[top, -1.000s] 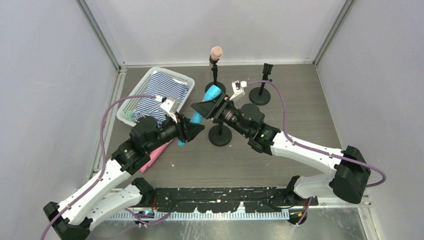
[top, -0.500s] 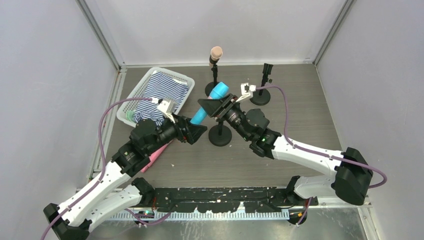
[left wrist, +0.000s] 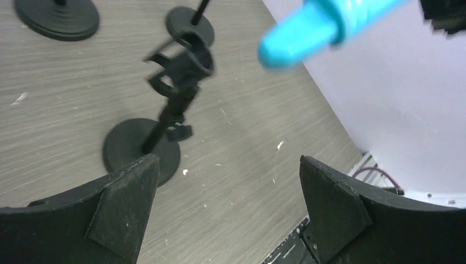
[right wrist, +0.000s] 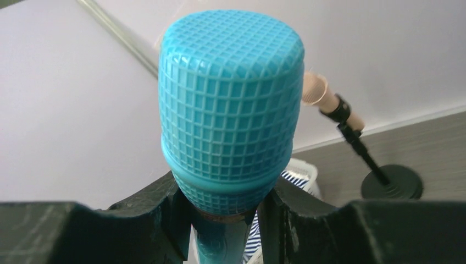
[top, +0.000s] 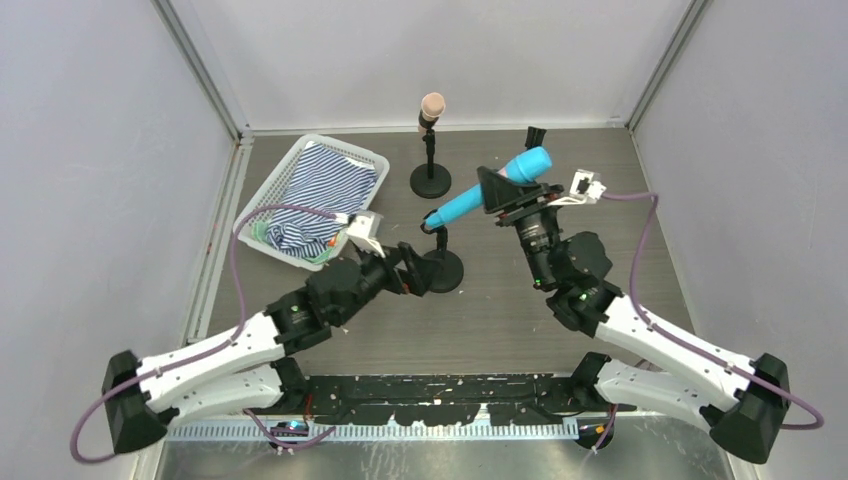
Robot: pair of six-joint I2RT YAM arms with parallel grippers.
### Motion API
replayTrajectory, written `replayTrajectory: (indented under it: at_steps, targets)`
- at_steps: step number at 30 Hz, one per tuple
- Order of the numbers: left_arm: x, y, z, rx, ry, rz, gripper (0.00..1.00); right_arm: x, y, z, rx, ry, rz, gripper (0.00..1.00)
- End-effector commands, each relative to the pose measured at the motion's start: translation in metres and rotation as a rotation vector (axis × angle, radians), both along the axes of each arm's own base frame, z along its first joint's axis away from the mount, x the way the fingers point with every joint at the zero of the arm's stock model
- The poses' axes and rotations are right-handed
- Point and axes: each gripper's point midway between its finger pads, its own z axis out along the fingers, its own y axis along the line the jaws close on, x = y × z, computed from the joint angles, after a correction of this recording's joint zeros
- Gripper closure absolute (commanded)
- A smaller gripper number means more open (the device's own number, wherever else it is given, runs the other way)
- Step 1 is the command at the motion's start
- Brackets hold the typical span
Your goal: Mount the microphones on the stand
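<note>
Above the middle of the counter [top: 480, 325] the right tool [top: 500, 190] is clamped on the blue microphone [top: 468, 204] just below its head. It holds the microphone tilted, handle tip near the empty clip of the middle stand [top: 441, 270] but apart from it. The left tool [left wrist: 228, 206], jaws wide apart and empty, faces that stand from the near side. By the far edge the peach microphone [top: 432, 104] sits in the far stand [top: 431, 181]
</note>
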Motion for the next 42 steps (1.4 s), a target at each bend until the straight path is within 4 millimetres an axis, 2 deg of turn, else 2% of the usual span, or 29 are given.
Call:
replayTrajectory:
  at_steps: [1, 6, 10, 14, 19, 25, 36, 42]
  targets:
    - [0.014, -0.009, 0.019, -0.028, -0.16, 0.157, 0.0, -0.004, -0.044, 0.017, -0.051, -0.052, -0.154, 0.99]
    - [0.035, -0.017, -0.005, -0.008, -0.199, 0.251, 0.0, -0.015, -0.061, 0.023, -0.109, -0.067, -0.177, 0.99]
    - [0.048, -0.034, -0.015, 0.026, -0.231, 0.27, 0.0, -0.023, -0.07, 0.025, -0.135, -0.075, -0.187, 0.99]
    - [0.057, -0.056, -0.025, 0.031, -0.277, 0.245, 0.0, -0.028, -0.075, 0.026, -0.15, -0.076, -0.184, 0.99]
    - [0.068, -0.068, -0.04, 0.049, -0.284, 0.258, 0.03, -0.034, -0.078, 0.026, -0.165, -0.072, -0.172, 0.99]
    - [0.078, -0.074, -0.047, 0.046, -0.297, 0.278, 0.18, -0.038, -0.082, 0.024, -0.184, -0.065, -0.17, 0.99]
    - [0.084, -0.082, -0.059, 0.046, -0.281, 0.267, 0.74, -0.042, -0.085, 0.024, -0.2, -0.086, -0.17, 0.99]
    - [0.079, -0.087, -0.056, 0.052, -0.297, 0.212, 0.87, -0.045, -0.086, 0.027, -0.194, -0.134, -0.172, 0.99]
